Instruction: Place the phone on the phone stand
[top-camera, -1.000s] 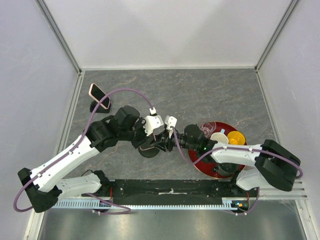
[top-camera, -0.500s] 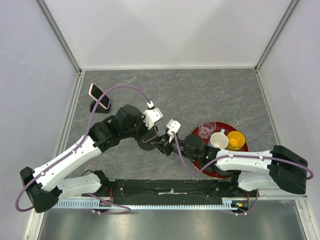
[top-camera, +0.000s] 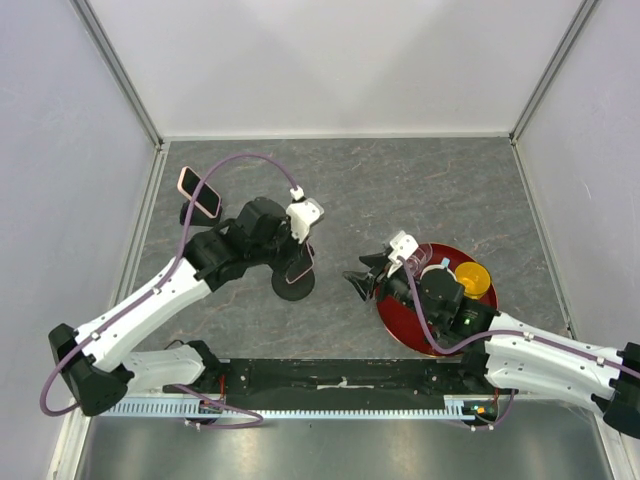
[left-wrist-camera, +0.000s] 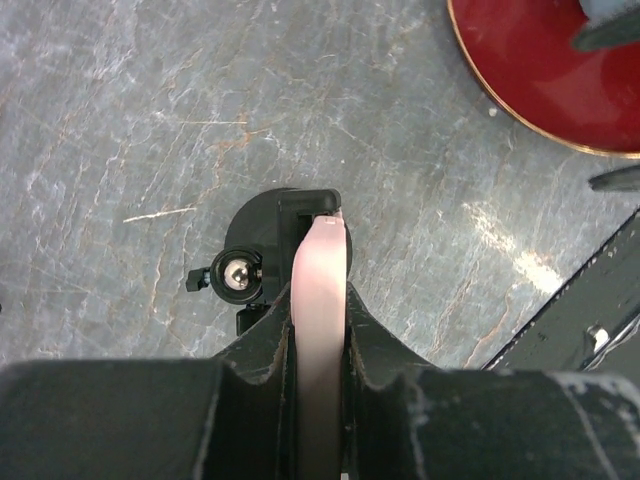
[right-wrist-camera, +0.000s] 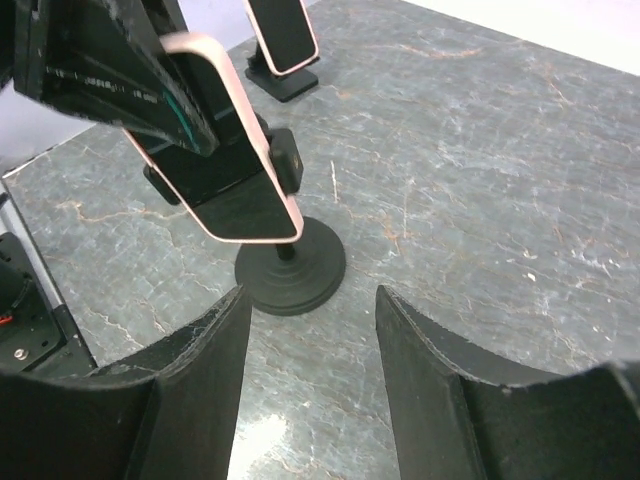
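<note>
On the grey surface (top-camera: 420, 190), the red tray (left-wrist-camera: 530, 60) sits near right. Just left of it my right pincer (right-wrist-camera: 310, 297) hangs with jaws apart, empty. My left pincer (left-wrist-camera: 320, 312) is clamped on the pink phone (right-wrist-camera: 225, 150), whose lower end meets the cradle of the black phone stand (right-wrist-camera: 292, 272), left of centre.

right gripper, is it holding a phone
No, the right gripper is open and empty, while the left gripper grips the pink phone.

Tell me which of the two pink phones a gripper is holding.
The phone mid-table, clamped in the left gripper at the phone stand; the other phone sits untouched near the far-left corner.
</note>
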